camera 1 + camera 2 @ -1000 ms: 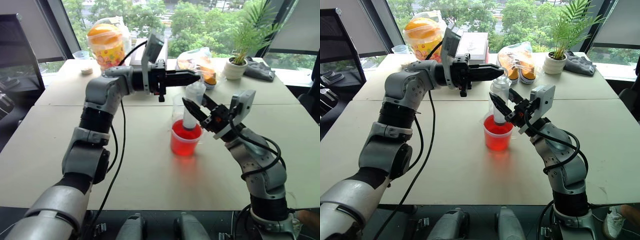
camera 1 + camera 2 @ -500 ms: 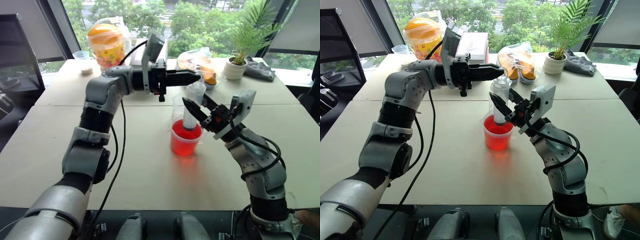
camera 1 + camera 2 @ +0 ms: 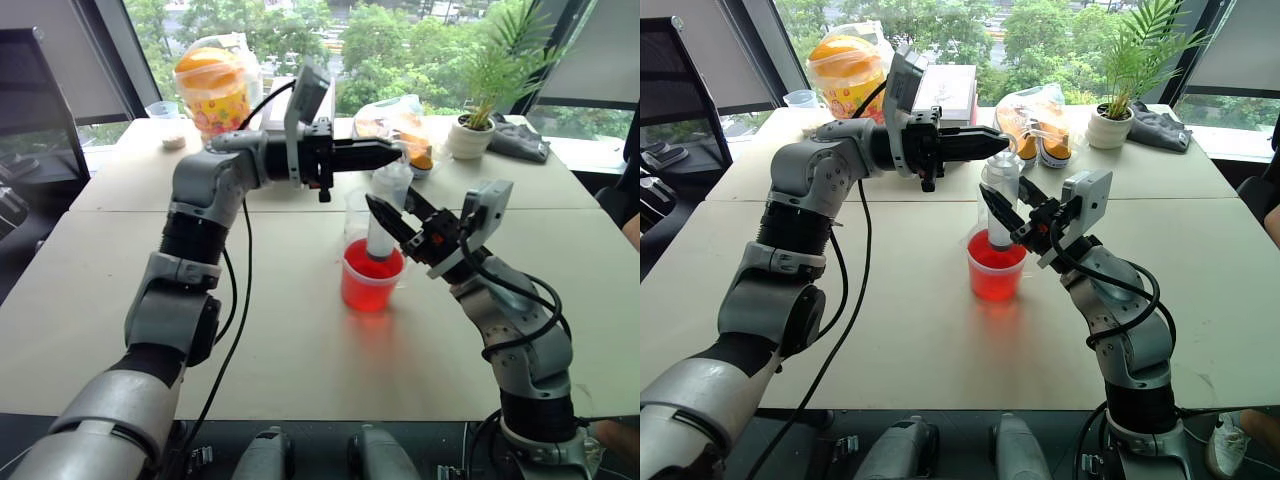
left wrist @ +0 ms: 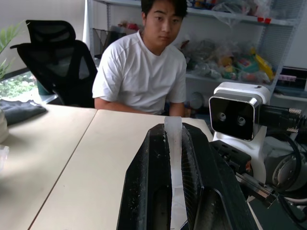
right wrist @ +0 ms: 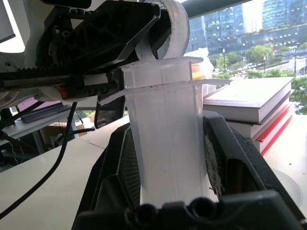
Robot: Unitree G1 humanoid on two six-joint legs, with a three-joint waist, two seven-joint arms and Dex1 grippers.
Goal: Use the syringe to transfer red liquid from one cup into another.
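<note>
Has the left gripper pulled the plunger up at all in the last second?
No. The left gripper sits at the same spot against the clear bag behind it, shut on the plunger.

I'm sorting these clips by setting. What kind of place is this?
Probably an office or lab room: pale tables by big windows, stacked books, a black office chair and cluttered storage shelves.

A: What do the arms look like?
B: Silver-grey shells, black joints, loose black cables; each black-fingered hand — left hand (image 3: 385, 152), right hand (image 3: 385, 215) — carries a white camera box.
</note>
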